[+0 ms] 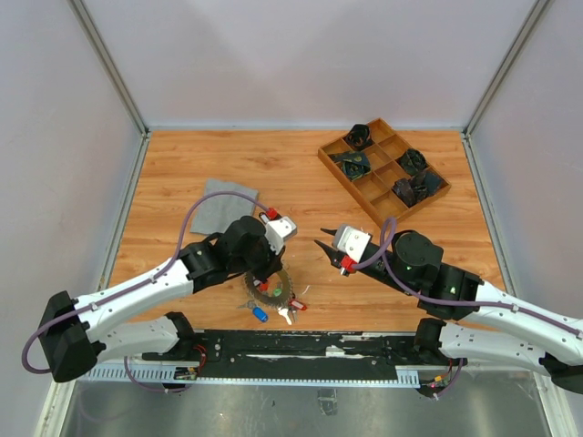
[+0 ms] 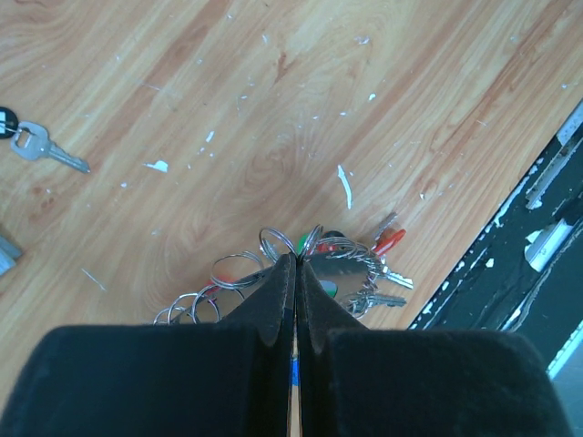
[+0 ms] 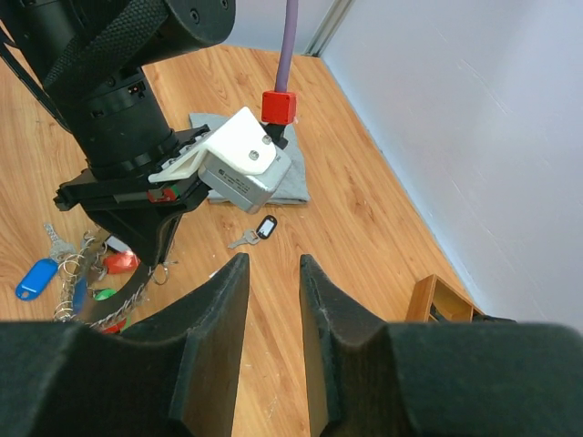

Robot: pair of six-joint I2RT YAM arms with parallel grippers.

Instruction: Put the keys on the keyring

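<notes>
The keyring (image 1: 276,289), a cluster of thin metal rings and silver keys with red, green and blue tags, hangs above the wooden table near the front edge. My left gripper (image 1: 267,271) holds it up. In the left wrist view the left gripper (image 2: 296,258) is shut, its tips pinching the rings of the keyring (image 2: 351,264). A loose key with a black tag (image 3: 256,232) lies beyond the left arm; it also shows in the left wrist view (image 2: 41,148). My right gripper (image 1: 321,246) is open and empty to the right, above the table (image 3: 273,261).
A grey cloth (image 1: 223,205) lies at the back left. A wooden compartment tray (image 1: 351,187) with dark items stands at the back right. A blue tag (image 1: 260,314) and small keys (image 1: 287,315) hang by the black front rail (image 1: 310,344).
</notes>
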